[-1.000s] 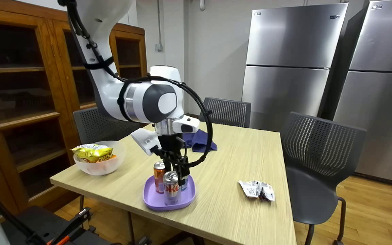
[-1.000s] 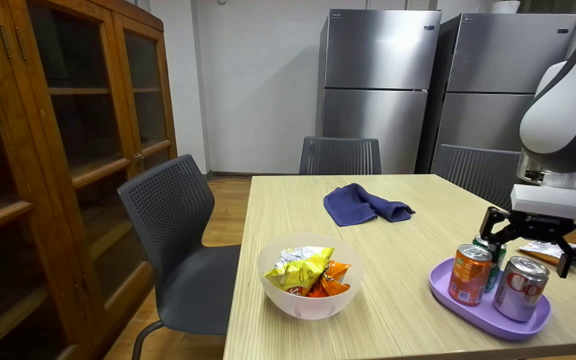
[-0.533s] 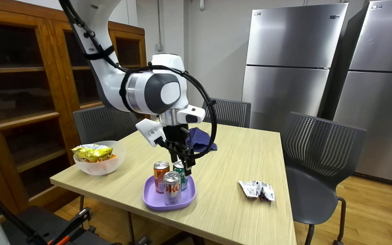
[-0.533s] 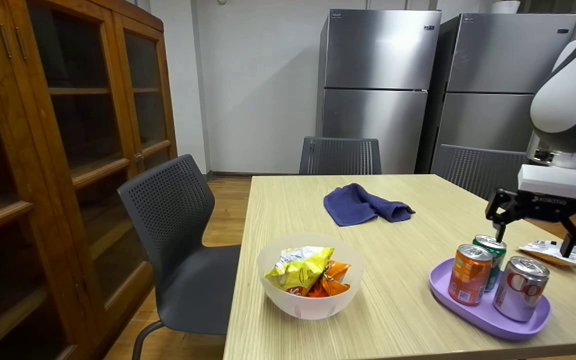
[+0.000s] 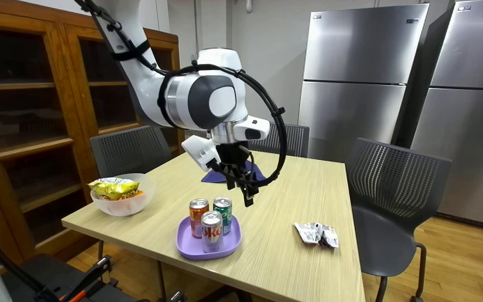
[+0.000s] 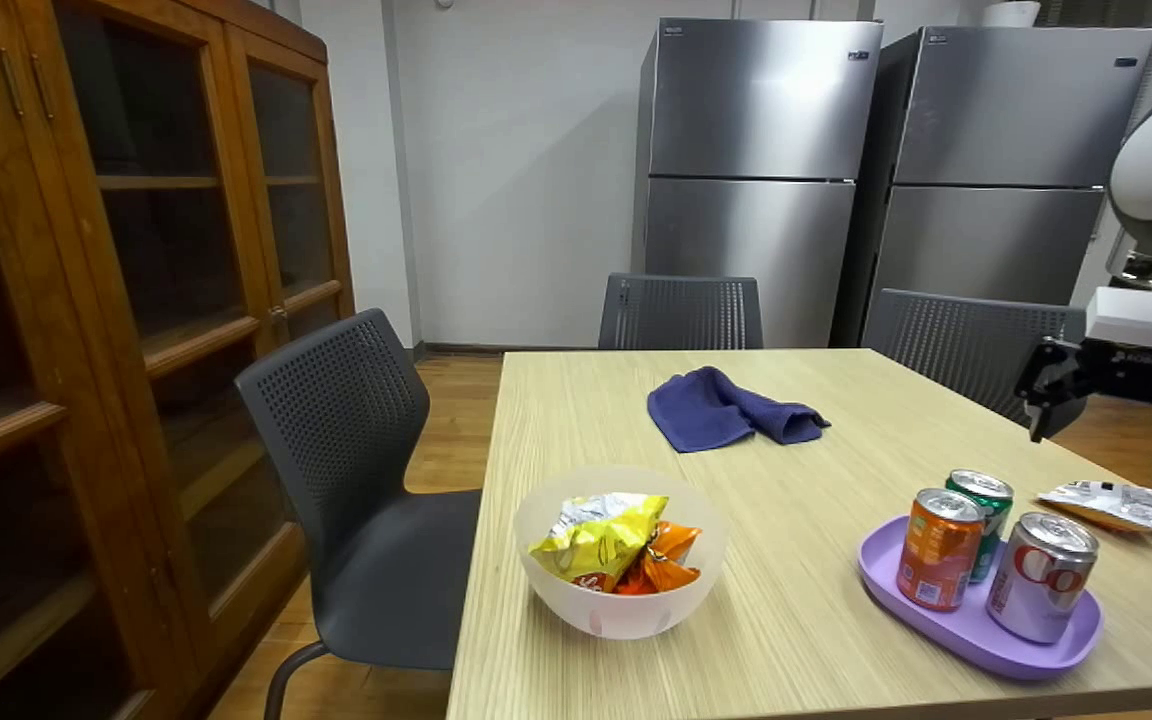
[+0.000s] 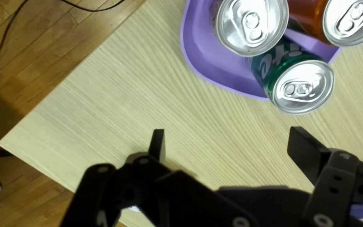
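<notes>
My gripper hangs spread wide above the table, and the green can stands lower, beyond it in the wrist view, near but apart, upright in the purple tray beside the orange can and the silver can.

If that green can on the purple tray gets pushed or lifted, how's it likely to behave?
The green can could be heavy for its size, as its lid looks unopened. Looking smooth and shiny, it may be slippery. Taller than wide, it might tip if pushed high.
</notes>
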You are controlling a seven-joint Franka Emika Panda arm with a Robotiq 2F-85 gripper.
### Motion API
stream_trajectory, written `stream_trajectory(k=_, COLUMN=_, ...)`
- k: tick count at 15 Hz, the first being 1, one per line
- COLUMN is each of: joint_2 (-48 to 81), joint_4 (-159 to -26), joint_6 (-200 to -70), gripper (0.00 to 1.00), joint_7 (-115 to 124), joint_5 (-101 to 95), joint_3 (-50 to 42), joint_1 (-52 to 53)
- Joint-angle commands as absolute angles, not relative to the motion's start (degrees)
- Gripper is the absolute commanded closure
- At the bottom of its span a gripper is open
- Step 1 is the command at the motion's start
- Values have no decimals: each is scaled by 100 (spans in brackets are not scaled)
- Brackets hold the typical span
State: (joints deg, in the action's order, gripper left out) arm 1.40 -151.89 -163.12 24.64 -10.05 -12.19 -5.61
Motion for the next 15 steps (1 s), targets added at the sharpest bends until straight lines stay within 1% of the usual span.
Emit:
stream_trajectory(k=1, joint_2=92, joint_4=-14952, joint_6=-16218, gripper=0, joint_7=2094, joint_5=-910, joint_3=-1259, joint_1=-822)
stream_trajectory(k=7, joint_2=647, joint_4=-14270, joint_6=-16002, gripper=0, joint_7=1420, joint_5=-683, joint_3=-1371, joint_1=-1050)
stream_trajectory(k=8, joint_2=338, joint_4=-14650, joint_6=-16252, gripper=0, joint_7=1681, joint_5=-828, joint_3=-1381, joint_1=-987)
stream_trajectory(k=15, joint_2=437, joint_4=-14607, joint_6=-16256, gripper=0, joint_7=1661, joint_5=-816, joint_3=-1408, joint_1=-973)
